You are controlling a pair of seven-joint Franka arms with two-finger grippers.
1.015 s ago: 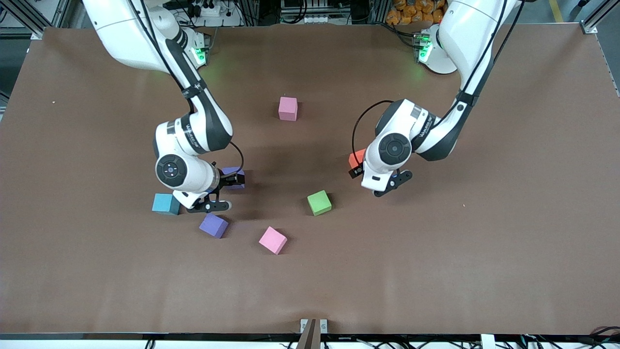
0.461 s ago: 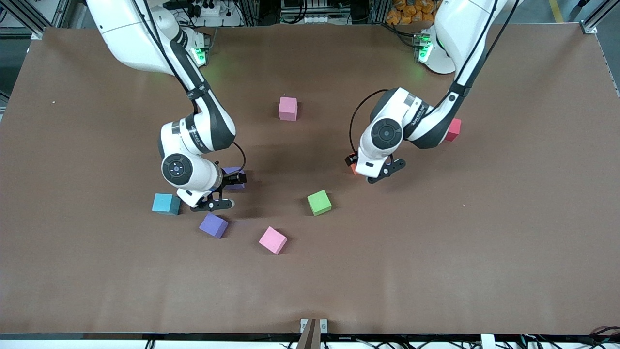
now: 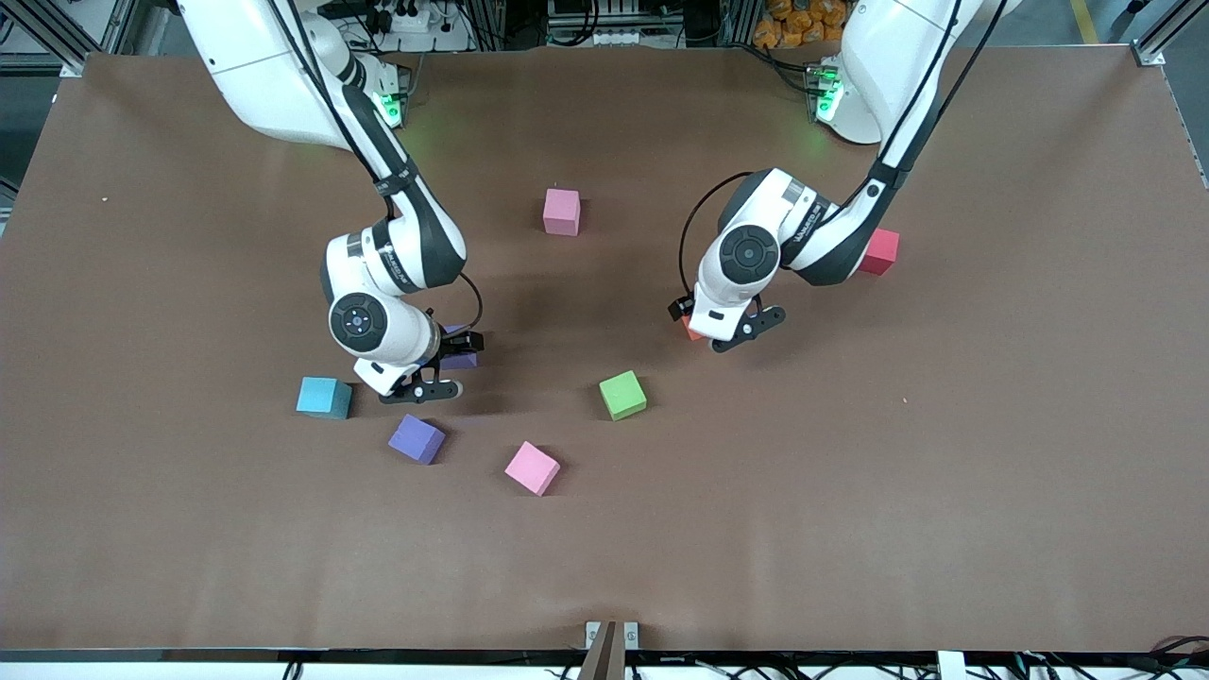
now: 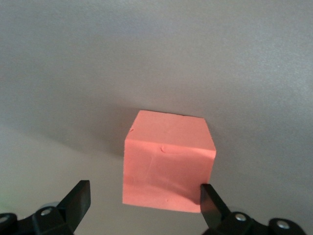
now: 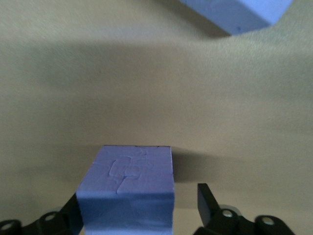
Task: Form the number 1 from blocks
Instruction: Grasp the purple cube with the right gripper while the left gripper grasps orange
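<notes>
Since the earlier frame both your arms have dropped lower over their cubes. Your right gripper (image 3: 430,373) is down over a purple block (image 5: 128,188), fingers apart, block between them with a gap still showing at one finger. The second purple block (image 3: 417,439) lies nearer the camera. Your left gripper (image 3: 732,331) stands wide, straddling the orange block (image 4: 168,161).

Bare table (image 3: 850,491) lies open between green block (image 3: 622,395) and front camera.
</notes>
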